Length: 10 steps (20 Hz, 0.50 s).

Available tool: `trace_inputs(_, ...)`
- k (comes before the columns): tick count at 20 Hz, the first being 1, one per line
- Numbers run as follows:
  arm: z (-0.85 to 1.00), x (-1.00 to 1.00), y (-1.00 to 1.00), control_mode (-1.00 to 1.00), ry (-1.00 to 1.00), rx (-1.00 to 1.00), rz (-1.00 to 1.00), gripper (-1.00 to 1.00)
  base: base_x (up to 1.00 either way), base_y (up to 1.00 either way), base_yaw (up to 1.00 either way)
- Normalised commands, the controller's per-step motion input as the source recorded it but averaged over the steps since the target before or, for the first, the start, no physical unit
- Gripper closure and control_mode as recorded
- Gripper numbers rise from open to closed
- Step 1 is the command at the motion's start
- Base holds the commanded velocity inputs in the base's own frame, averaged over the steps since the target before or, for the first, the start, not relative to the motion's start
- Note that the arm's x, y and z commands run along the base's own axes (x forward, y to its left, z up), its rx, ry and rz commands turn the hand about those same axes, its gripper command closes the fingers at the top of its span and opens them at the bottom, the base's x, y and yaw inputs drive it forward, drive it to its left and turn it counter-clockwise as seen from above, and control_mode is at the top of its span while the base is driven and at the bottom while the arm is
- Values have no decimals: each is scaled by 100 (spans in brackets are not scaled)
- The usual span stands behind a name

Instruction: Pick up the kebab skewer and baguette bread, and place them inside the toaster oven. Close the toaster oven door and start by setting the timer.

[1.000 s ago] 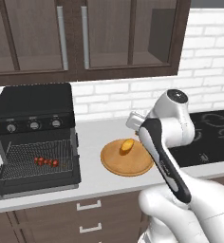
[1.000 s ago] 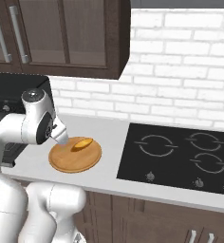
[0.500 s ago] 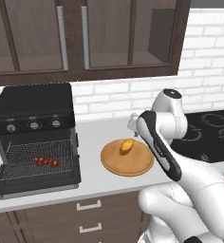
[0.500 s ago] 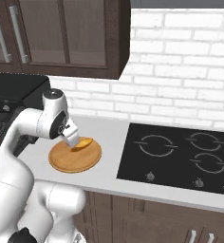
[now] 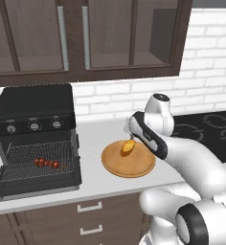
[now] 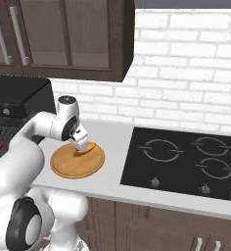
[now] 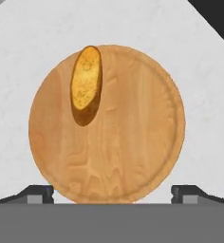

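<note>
Pincer [image 7: 112, 192] wide, baguette bread [image 7: 86, 84] lengthwise away.

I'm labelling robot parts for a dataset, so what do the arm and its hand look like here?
The arm is a chain of smooth, rounded glossy white segments with dark grey bands and caps at the joints. The hand is a small pale block at its tip. In the hand view its two fingertips are short, dark, squared stubs with lighter grey faces. No cables or markings can be made out.
</note>
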Motion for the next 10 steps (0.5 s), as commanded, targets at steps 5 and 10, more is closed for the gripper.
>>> trace_inputs(5, -39, 63, 0, -100, 4, -4, 0, -100, 0, 0, 0)
trace_inputs(10, -40, 41, 0, -100, 1, -4, 1, -100, 0, 0, 0)
